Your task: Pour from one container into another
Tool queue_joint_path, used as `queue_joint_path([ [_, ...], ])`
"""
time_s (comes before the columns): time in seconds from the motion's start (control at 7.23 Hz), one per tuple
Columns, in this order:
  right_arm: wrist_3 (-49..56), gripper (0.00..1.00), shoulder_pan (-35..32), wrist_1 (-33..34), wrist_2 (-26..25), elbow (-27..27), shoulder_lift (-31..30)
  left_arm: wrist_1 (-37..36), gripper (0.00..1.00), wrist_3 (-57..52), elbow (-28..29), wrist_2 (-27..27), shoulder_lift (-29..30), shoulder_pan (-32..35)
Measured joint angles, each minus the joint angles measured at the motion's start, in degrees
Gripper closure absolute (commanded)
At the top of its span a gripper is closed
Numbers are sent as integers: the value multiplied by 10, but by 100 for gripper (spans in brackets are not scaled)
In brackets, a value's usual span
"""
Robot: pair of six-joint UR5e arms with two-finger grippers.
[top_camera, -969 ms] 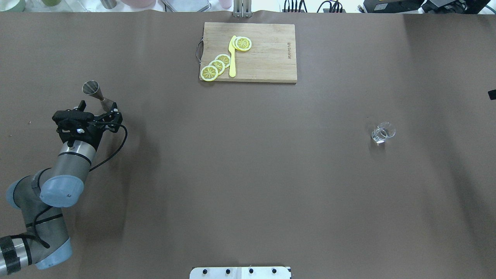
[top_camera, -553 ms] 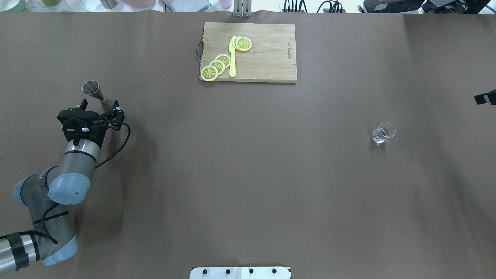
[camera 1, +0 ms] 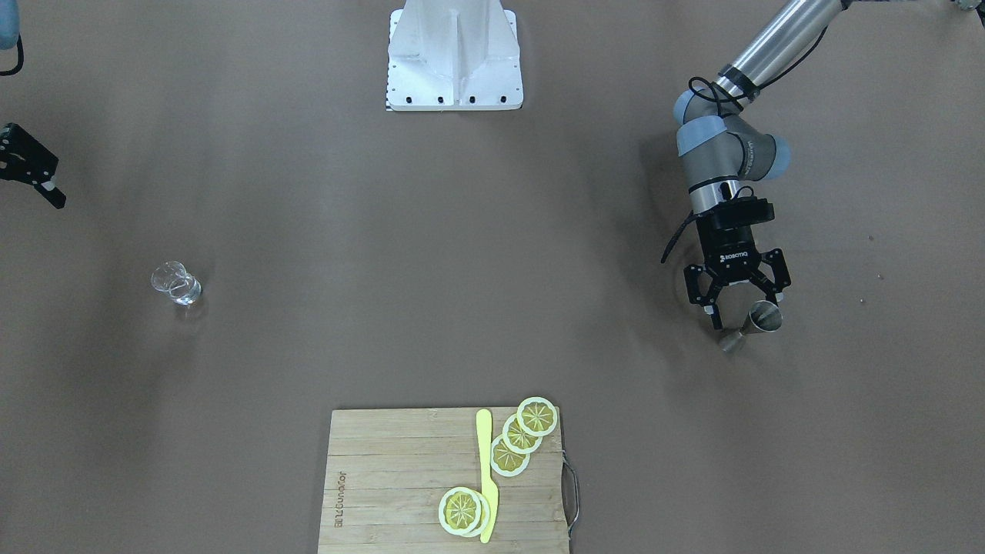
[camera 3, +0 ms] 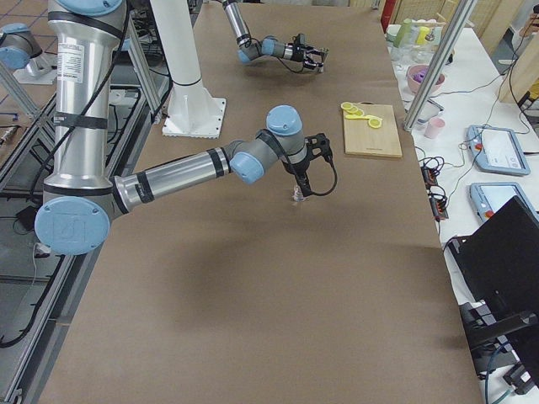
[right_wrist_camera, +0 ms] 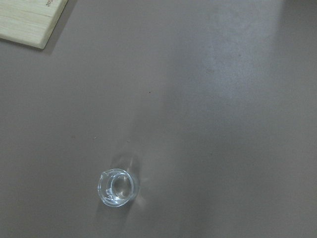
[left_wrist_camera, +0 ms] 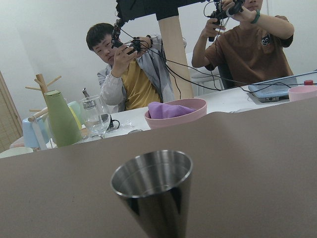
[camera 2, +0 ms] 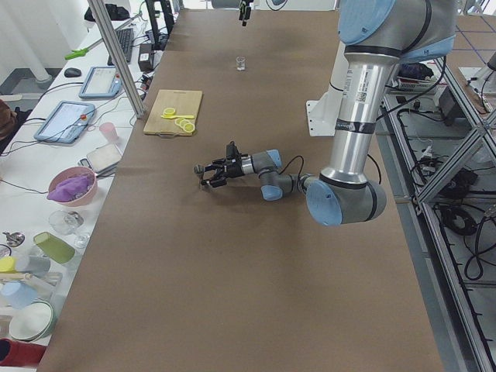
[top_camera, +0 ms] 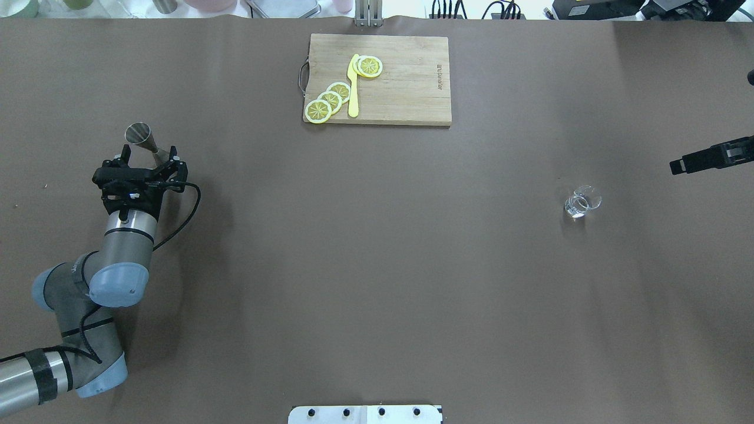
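Observation:
The grey steel jigger (top_camera: pixel 144 138) stands upright at the table's left. My left gripper (top_camera: pixel 148 156) is open and low at the table, one finger on each side of the jigger's lower cone, not closed on it. The left wrist view shows the jigger's upper cone (left_wrist_camera: pixel 154 191) close ahead. The small clear glass cup (top_camera: pixel 582 203) stands alone at the right, also seen in the right wrist view (right_wrist_camera: pixel 117 188) below the camera. My right gripper (top_camera: pixel 683 164) comes in from the right edge, raised and to the right of the cup, and looks open with nothing in it.
A wooden cutting board (top_camera: pixel 406 88) with lemon slices (top_camera: pixel 330 100) and a yellow knife (top_camera: pixel 353 85) lies at the far middle. The robot's white base plate (top_camera: pixel 365 414) is at the near edge. Bowls, cups and operators sit beyond the table's far edge.
My left gripper has slid forward so its open fingers now flank the jigger. My right gripper has come further into view from the right edge, toward the glass cup.

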State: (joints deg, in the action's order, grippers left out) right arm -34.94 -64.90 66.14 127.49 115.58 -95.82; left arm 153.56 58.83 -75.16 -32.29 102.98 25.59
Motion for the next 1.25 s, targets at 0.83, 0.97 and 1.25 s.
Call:
queue_joint_path([
  [0.83,-44,0,55,-53,-20,-62,-4,23,16,30,38,5,13,-5],
  [0.97,-42,0,56,-57,-20,-74,-3,22,16,43,42,5,14,-5],
  [1.25,-41,0,57,-91,-23,-102,3,21,16,49,44,5,15,-5],
])
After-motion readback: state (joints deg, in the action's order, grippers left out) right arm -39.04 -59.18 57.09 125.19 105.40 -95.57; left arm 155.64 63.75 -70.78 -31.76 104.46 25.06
